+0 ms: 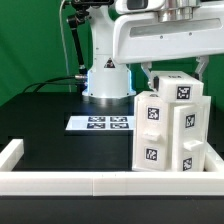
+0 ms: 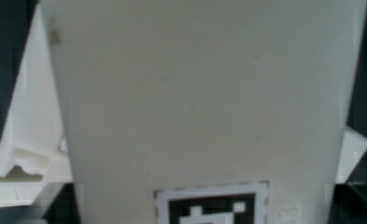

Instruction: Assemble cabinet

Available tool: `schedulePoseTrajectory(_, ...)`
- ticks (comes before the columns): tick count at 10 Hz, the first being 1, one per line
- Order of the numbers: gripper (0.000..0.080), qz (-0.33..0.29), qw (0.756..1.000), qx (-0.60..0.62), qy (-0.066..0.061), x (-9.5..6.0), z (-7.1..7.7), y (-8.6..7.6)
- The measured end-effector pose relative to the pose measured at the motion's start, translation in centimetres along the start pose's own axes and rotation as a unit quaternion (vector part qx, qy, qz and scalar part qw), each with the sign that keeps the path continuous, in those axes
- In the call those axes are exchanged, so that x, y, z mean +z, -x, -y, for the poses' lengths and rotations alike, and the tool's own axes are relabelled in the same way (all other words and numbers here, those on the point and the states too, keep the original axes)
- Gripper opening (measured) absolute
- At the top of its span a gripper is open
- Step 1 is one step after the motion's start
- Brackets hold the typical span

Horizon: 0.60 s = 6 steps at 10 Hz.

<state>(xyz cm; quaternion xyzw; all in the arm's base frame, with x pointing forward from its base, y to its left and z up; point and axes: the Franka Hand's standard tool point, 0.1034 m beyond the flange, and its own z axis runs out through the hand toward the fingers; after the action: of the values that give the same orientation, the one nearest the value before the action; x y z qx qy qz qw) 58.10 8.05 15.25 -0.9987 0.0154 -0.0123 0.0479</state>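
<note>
The white cabinet (image 1: 168, 128) stands upright at the exterior view's right, close to the front rail, with black-and-white tags on its faces and a tagged top block (image 1: 180, 88). My gripper (image 1: 175, 70) hangs straight over it. Its two fingers (image 1: 148, 72) stand wide apart, one at each side of the top block. They press on it. In the wrist view a plain white cabinet face (image 2: 189, 100) fills the picture, with one tag (image 2: 212, 203) at its edge. My fingers show at the bottom corners there.
The marker board (image 1: 100, 123) lies flat in the middle of the black table, in front of the arm's white base (image 1: 105, 80). A low white border rail (image 1: 60, 180) runs along the front and up the exterior view's left side. A green backdrop stands behind.
</note>
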Motion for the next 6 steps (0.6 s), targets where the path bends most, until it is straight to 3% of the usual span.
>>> schedulePoseTrajectory(6,0.0563,0.000,0.978,0.206,0.000,0.00,-0.04,-0.01)
